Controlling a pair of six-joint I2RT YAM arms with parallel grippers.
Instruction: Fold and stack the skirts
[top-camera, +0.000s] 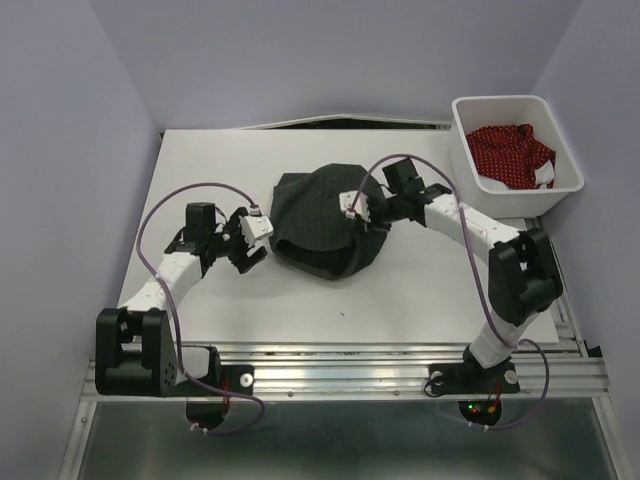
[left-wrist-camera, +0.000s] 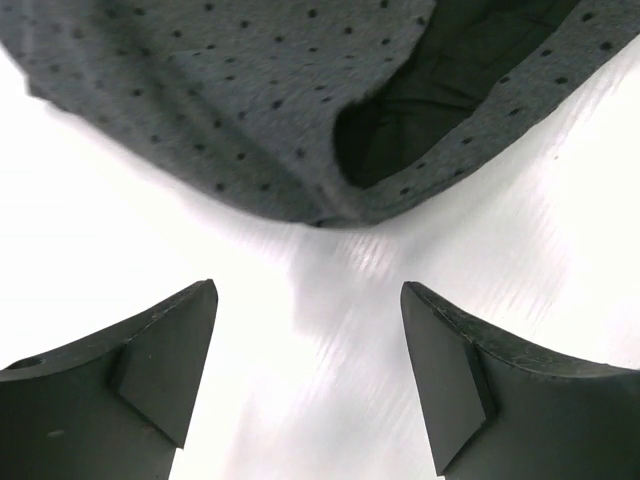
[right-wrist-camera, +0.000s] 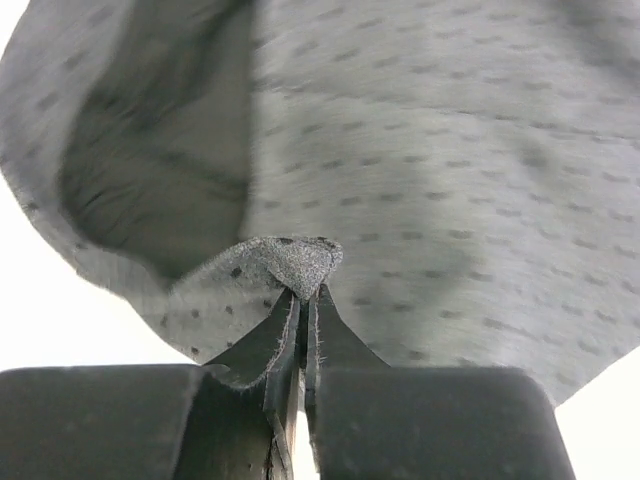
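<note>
The right gripper (right-wrist-camera: 303, 300) is pinching a raised fold of the charcoal skirt (top-camera: 318, 225) near its right edge, jaws pressed tight on the cloth. The left gripper (left-wrist-camera: 308, 298) is hovering wide open over the worktop (top-camera: 400, 300), just short of the skirt's left hem and touching nothing. The red skirt (top-camera: 510, 150) is lying in the white bin (top-camera: 520, 203) at the far right corner.

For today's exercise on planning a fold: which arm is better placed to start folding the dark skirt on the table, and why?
Right. The right end effector is shut on a pinch of the dark skirt; the left end effector hangs open over the table, short of the cloth.
</note>
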